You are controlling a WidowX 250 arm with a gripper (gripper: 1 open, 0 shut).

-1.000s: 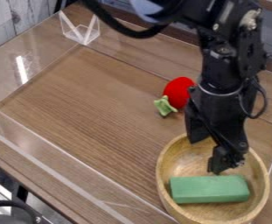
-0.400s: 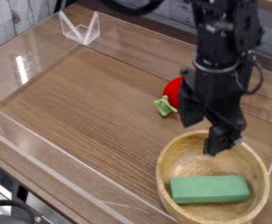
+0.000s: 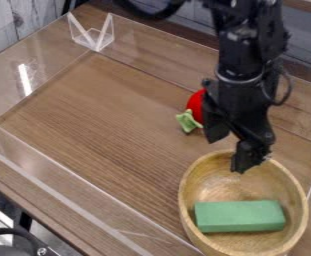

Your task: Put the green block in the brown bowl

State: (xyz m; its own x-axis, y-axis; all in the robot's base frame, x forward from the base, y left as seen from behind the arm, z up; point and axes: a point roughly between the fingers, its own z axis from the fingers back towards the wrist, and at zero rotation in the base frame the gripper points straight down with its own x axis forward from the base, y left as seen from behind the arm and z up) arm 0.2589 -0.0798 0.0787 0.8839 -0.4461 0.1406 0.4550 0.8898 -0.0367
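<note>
The green block point(image 3: 239, 216) lies flat inside the brown bowl point(image 3: 194, 183), toward its near side. The bowl sits at the lower right of the wooden table. My black gripper point(image 3: 234, 146) hangs pointing down over the bowl's far rim, above and behind the block. Its jaws stand open with nothing between them, and it is clear of the block.
A red strawberry-shaped toy point(image 3: 201, 102) with a green stem lies just behind the bowl, partly hidden by the gripper. Clear acrylic walls point(image 3: 38, 70) fence the table at left and front. A small clear stand point(image 3: 91, 33) sits at the far left corner.
The gripper has lifted out of the bowl and drifted up and left, away from the block. The green block stays lying in the bowl.
</note>
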